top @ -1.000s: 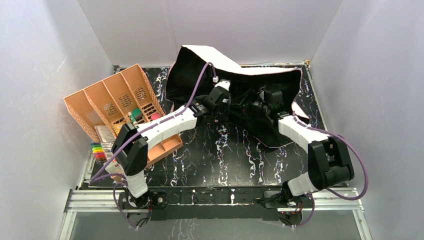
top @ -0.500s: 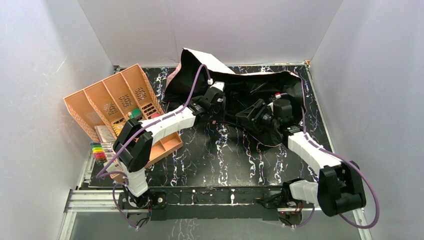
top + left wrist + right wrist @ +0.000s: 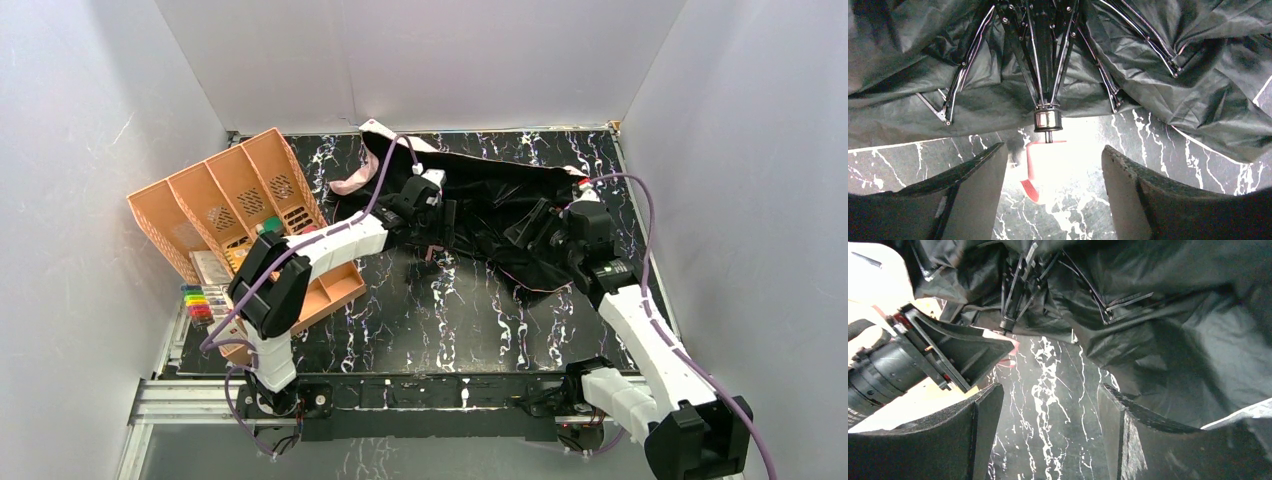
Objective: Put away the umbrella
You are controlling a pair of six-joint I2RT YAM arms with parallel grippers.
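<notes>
Jaws of both arms reach the crumpled umbrella (image 3: 500,200) at the far side of the desk (image 3: 440,310), arms stretched forward. Left wrist view: the left jaws stand wide, gripping nothing, the pink handle (image 3: 1045,162) loose between them. Right wrist view: the right jaws stand wide and empty beside the black fabric (image 3: 1158,315).

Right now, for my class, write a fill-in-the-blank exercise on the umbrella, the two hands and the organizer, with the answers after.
1. The umbrella lies collapsed on the table, mostly its ____ side showing.
2. The left hand stands ____, not touching the pink handle.
3. The right hand holds ____.
4. The orange organizer stands on the ____ side of the table.
Answers: black; open; nothing; left.
</notes>
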